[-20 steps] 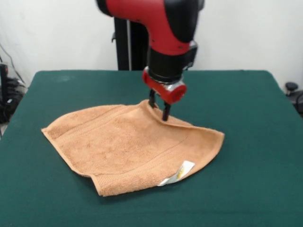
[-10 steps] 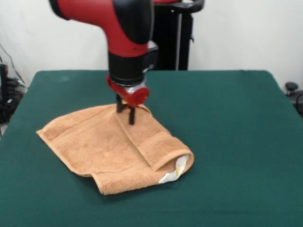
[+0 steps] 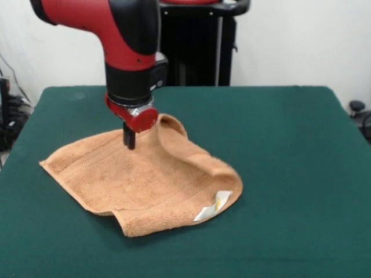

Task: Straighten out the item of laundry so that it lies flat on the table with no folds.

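Looking like soft, floppy, light terry: orange towel [image 3: 145, 185] lying rumpled mid-tabletop [image 3: 290, 145], fingers [image 3: 130, 139] pinching narrow on its raised far fold, probably better grabbing near the white label [image 3: 213, 205] corner.

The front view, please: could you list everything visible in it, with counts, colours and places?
Orange-tan terry towel: one, mid-table, rumpled, a raised fold along its right side, near corner turned under.
Small white label with a yellow mark: one, on the towel's near right edge.
Dark green cloth-covered table: one, filling the lower picture.
Black pedestal: one, behind the table's far edge.
Red and black arm: one, coming down from upper left.
Gripper: one, black fingers down at the towel's far part; shut.
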Robot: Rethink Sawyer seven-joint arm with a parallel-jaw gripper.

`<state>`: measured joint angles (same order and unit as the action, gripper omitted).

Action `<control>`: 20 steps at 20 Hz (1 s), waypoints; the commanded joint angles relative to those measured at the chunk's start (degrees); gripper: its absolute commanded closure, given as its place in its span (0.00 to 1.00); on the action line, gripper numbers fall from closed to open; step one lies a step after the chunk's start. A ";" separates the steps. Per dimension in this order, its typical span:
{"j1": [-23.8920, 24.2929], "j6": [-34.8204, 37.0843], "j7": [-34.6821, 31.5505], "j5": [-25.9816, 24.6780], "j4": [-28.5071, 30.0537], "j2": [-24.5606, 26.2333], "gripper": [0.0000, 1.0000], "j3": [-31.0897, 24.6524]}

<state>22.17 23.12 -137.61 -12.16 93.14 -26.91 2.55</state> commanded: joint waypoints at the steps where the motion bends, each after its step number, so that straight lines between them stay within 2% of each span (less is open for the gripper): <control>1: 0.31 2.33 8.30 -4.71 -3.40 4.83 1.00 -6.74; 12: 7.70 3.64 10.87 -8.94 -10.34 10.72 1.00 -9.57; 20: 12.83 5.67 13.28 -11.91 -19.51 16.50 1.00 -10.67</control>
<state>32.15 30.02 -137.61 -18.67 82.80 -21.92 -3.40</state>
